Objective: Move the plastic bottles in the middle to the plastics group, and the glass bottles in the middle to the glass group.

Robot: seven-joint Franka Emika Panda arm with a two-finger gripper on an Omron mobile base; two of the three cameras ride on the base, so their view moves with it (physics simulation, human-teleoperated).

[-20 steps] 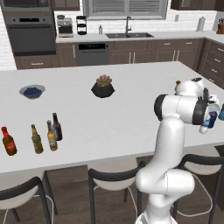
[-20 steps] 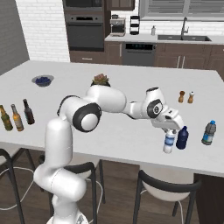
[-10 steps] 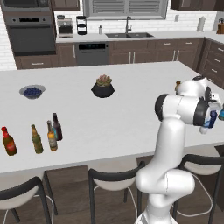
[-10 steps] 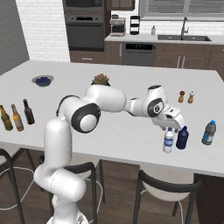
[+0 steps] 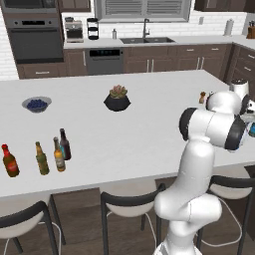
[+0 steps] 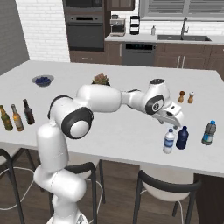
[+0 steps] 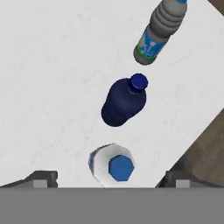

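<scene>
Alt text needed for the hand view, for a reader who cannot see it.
Seen from above, a clear water bottle with a blue cap stands on the white counter between the open claw tips. Beyond it stand a dark blue bottle and a grey bottle.

No legible text anywhere. Grey-blue bottle (image 7: 159, 27) has a blue/green label with a pale figure on it, no characters resolvable. Water bottle (image 6: 169, 141) label is a pale band with blue markings. Beer bottles (image 5: 59, 152) and red-labelled bottle (image 5: 9, 161) on the worktop (image 5: 144, 129): labels too small to read.
</scene>
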